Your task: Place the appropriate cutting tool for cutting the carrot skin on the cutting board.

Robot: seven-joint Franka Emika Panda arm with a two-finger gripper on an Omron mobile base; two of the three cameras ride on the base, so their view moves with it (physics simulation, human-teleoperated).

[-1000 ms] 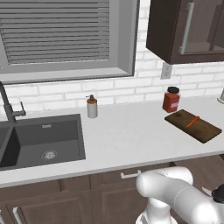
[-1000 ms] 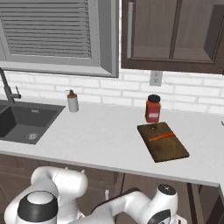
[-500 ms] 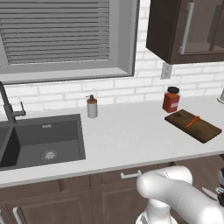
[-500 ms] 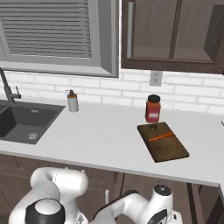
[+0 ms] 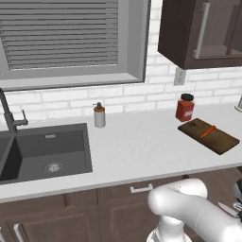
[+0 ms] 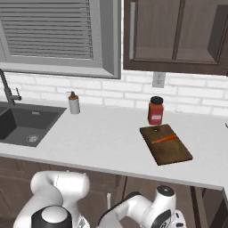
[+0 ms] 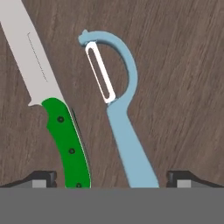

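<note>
The peeler (image 7: 124,118) lies flat on a dark brown wood-grain surface (image 7: 183,65) in the hand view, its light-blue handle running toward the bottom edge and its curved loop head with a white blade toward the top. Just beside it on the left of that view, apart from it, lies a knife (image 7: 50,100) with a silver blade and a green riveted handle; the two lie roughly parallel. The gripper (image 7: 112,178) hangs above both tools with its jaws spread wide: the two dark fingertips (image 7: 41,178) stand at the bottom corners of the hand view, one outside the knife handle and the other outside the peeler handle. Neither tip touches a tool and nothing is held.

In the base views, the cutting board (image 6: 165,143) lies flat on the white counter (image 6: 102,138), well to the right of the sink (image 5: 45,151). The carrot (image 6: 163,140) lies across the board (image 5: 208,135), near its middle. A red jar with a black lid (image 6: 155,110) stands upright just behind the board's far end, near the white brick wall. A small soap dispenser (image 5: 99,115) stands on the counter just to the right of the sink's back right corner, below the window. The faucet (image 5: 9,113) rises at the sink's rear edge. Dark wall cabinets (image 6: 176,35) hang above the board area
</note>
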